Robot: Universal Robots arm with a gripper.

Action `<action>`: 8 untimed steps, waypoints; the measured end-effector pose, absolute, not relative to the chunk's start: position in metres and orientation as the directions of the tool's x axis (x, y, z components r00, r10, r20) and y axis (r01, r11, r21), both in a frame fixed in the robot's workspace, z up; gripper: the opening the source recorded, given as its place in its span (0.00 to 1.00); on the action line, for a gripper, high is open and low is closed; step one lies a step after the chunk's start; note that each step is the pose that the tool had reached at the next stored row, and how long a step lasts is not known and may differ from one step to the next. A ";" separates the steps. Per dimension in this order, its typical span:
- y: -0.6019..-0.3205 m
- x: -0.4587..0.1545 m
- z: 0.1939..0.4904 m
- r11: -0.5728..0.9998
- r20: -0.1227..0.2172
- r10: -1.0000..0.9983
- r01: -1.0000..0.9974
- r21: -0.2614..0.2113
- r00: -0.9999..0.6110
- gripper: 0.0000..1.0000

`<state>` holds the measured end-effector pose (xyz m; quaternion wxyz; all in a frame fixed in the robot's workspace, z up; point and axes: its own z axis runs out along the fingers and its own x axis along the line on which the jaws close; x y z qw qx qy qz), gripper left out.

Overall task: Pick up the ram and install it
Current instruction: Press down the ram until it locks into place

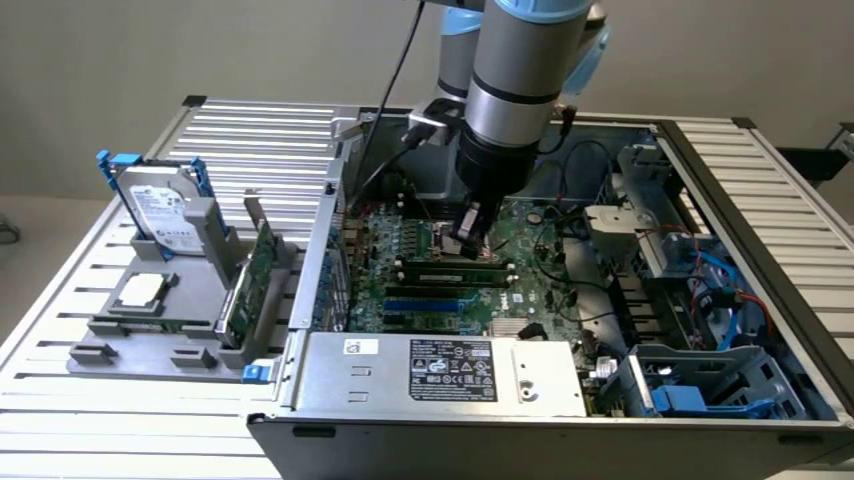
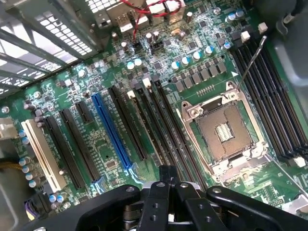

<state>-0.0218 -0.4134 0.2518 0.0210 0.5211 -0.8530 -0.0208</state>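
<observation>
Arm: we saw the Universal Robots arm reaching down into the open computer case, with its gripper low over the motherboard.

Jaws: in the wrist view the gripper showed its black fingers drawn close together. They were clamped on nothing.

Ram: in the exterior view a dark, green-edged stick lay along the memory slots just under the gripper, and we took it for the ram. Whether it was fully seated we could not tell.

Memory slots: in the wrist view the long black slots ran beside the empty CPU socket, and the gripper sat over their near end.

Other parts: a green expansion card and a hard drive stood upright in a grey holder on the slatted tabletop, well apart from the gripper, at the exterior view's left.

Step in hand: we judged this the install stage, the gripper being at the slots rather than at the holder.

Next move calls for: in our judgement, a straight, even press along the slot, with the stick square to it and the end latches free to close.
</observation>
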 end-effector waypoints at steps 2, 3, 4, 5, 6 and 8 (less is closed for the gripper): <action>-0.413 -0.022 0.252 0.481 0.014 -0.877 -0.875 0.057 -0.481 0.11; -0.413 -0.022 0.252 0.494 0.014 -0.869 -0.868 0.057 -0.494 0.11; -0.413 -0.022 0.252 0.506 0.014 -0.862 -0.860 0.057 -0.506 0.11; -0.413 -0.022 0.252 0.518 0.014 -0.855 -0.853 0.057 -0.518 0.11; -0.413 -0.022 0.252 0.530 0.014 -0.848 -0.846 0.057 -0.530 0.11; -0.413 -0.022 0.252 0.552 0.014 -0.834 -0.832 0.057 -0.552 0.11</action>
